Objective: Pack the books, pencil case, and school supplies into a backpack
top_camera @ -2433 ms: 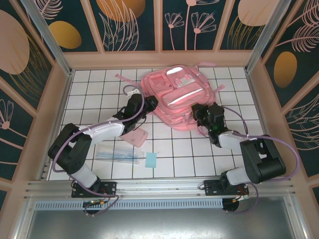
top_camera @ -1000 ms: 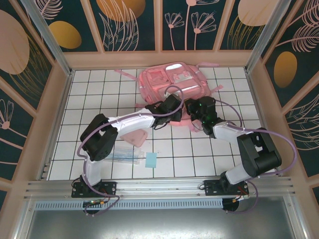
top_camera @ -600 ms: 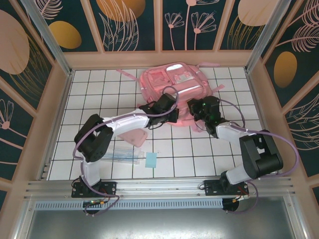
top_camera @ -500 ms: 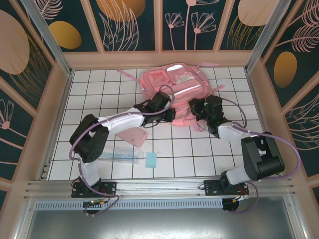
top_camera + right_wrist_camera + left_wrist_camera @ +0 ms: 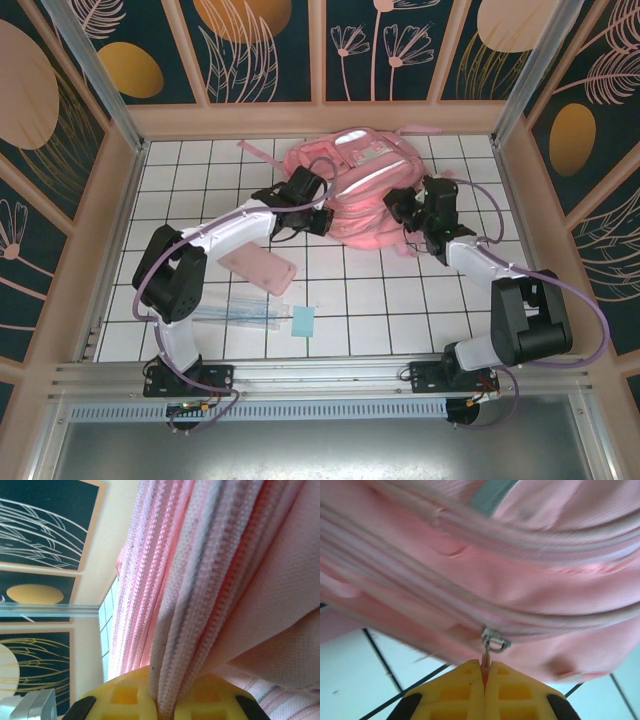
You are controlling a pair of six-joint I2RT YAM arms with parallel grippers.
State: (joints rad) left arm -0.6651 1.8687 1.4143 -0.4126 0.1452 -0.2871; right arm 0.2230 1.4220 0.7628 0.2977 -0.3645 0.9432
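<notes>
Left gripper (image 5: 485, 667), fingers together, was pinched on the metal zipper pull (image 5: 495, 641), lower centre of its wrist view. Right gripper (image 5: 162, 702) was clamped on a ridged fold of seam at the bottom of its own view. Both had the pink backpack (image 5: 365, 195), upper centre of the overhead frame. It looked soft and floppy, likely to bunch, so the pull and a taut seam seemed the right holds. Pencil case (image 5: 258, 268), stick packet (image 5: 235, 310) and blue pad (image 5: 303, 321) lay lower left.
</notes>
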